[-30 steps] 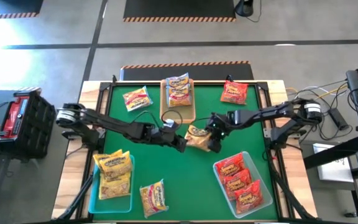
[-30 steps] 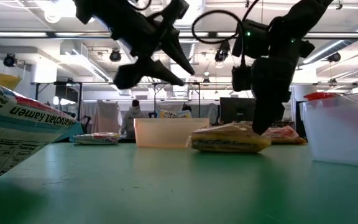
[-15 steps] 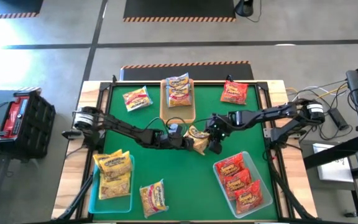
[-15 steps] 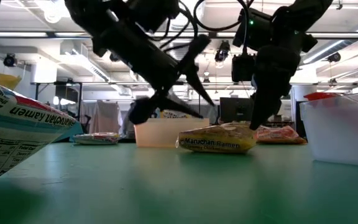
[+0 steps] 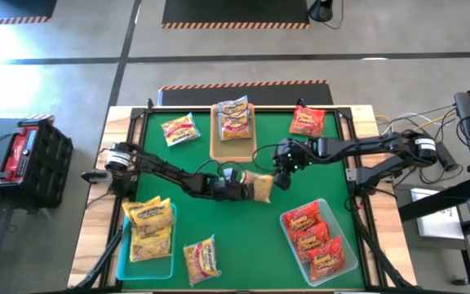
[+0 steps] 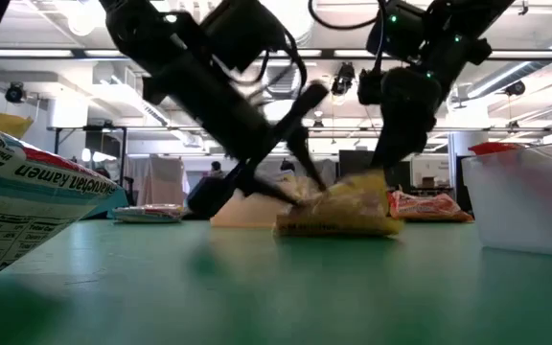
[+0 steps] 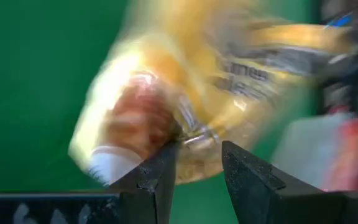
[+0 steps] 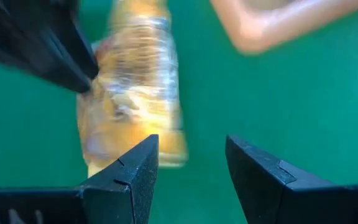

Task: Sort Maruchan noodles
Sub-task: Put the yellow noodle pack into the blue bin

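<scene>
From where I stand the green table (image 5: 243, 245) is strewn with crinkly ramen packets. At the far left, near the front edge, a translucent teal tray (image 5: 124, 255) holds three yellow packets (image 5: 149, 229), laid one behind the other. Just beside it, loose on the felt, lies another yellow packet (image 5: 201, 260). Towards the back a yellow packet with red print (image 5: 179, 129) lies alone.

The left arm stretches low across the table and the left gripper (image 5: 246, 190) meets the yellow Maruchan packet (image 5: 261, 187) near the table's middle. In the left wrist view its fingers (image 7: 156, 176) stand a narrow way apart with the packet's edge right at the gap, and the low view shows their tips at the packet's side; whether they truly pinch it I cannot tell. That packet is golden yellow, glossy and wrinkled, with a reddish picture and a dark band of lettering along its side.

Behind it, at the middle of the back edge, a tan rectangular tray (image 5: 217, 149) carries two silvery-white packets with pink and orange print (image 5: 235, 118).

The right gripper (image 5: 282, 179) holds the golden packet's right end, jaws parted around it.

Farther right a red packet (image 5: 307, 121) rests by the back edge. At the front right a second clear tray (image 5: 343, 233) holds three red packets (image 5: 315, 238) in a row.
</scene>
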Motion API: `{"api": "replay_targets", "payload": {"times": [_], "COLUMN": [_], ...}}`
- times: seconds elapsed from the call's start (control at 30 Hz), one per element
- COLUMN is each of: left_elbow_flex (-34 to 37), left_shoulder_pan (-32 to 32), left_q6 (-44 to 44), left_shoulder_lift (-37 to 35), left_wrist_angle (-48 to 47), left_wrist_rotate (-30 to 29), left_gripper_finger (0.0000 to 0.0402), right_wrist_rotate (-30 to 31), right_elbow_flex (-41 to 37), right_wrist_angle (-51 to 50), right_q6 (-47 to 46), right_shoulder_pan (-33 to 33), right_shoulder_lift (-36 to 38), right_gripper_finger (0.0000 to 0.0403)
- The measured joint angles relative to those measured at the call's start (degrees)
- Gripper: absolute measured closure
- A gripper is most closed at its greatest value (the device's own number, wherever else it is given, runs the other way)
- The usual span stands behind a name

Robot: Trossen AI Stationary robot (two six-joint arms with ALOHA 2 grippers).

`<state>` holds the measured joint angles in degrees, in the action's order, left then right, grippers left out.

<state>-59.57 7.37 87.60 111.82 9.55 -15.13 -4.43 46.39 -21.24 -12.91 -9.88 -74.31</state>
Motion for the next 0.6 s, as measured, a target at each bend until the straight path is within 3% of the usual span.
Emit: {"api": "replay_targets", "payload": {"times": [0.23, 0.4, 0.6], "left_elbow_flex": [0.1, 0.1, 0.2], "left_shoulder_pan": [0.5, 0.5, 0.4], "left_q6": [2.4, 2.8, 2.8], "left_shoulder_lift": [0.1, 0.2, 0.3], "left_wrist_angle": [-6.7, -6.6, -7.0], "left_wrist_rotate": [1.8, 0.4, -0.4], "left_gripper_finger": [0.0288, 0.0298, 0.0316], "right_wrist_rotate": [-1.0, -10.1, -13.9], "right_elbow_flex": [3.1, 4.4, 7.5], "right_wrist_angle": [0.6, 0.7, 0.6], "right_q6": [-0.9, -3.6, -4.1], "right_shoulder_pan": [-2.3, -2.7, -2.5], "right_shoulder_lift": [-0.6, -3.3, -5.4], "right_gripper_finger": [0.0227, 0.0227, 0.0227]}}
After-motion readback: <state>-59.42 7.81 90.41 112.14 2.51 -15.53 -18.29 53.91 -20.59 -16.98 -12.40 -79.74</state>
